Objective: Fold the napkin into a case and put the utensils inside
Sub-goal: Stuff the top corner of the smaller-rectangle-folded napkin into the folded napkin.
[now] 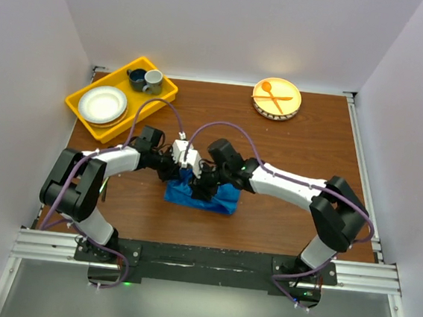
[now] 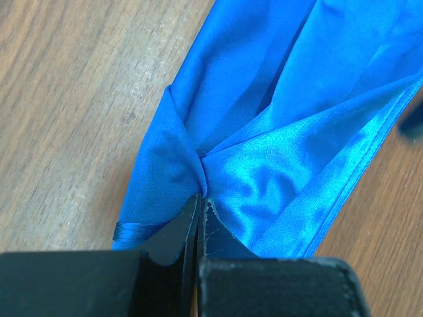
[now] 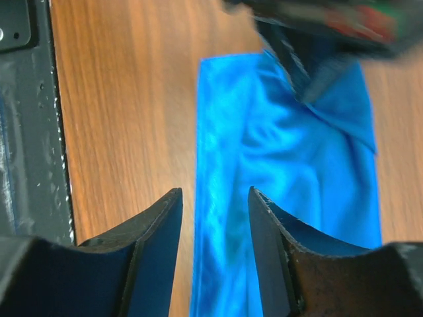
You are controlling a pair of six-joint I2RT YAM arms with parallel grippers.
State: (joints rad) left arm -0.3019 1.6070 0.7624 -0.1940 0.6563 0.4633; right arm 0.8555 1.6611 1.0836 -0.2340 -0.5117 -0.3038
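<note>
The blue napkin (image 1: 222, 198) lies folded into a long strip on the wooden table, between the two arms. My left gripper (image 1: 182, 172) is shut on a bunched fold of the napkin (image 2: 284, 132), its fingertips pinching the cloth where the creases meet (image 2: 200, 197). My right gripper (image 3: 213, 191) hovers open over the napkin (image 3: 284, 172), astride one long edge and holding nothing. In the right wrist view the left gripper (image 3: 307, 89) shows at the strip's far end. The utensils are on the yellow plate.
A yellow tray (image 1: 87, 122) at the back left holds a white plate (image 1: 102, 104) and two cups (image 1: 145, 79). A yellow plate (image 1: 291, 110) at the back right carries an orange plastic spoon and fork (image 1: 272, 97). The metal base rail (image 3: 26, 132) runs along the near edge.
</note>
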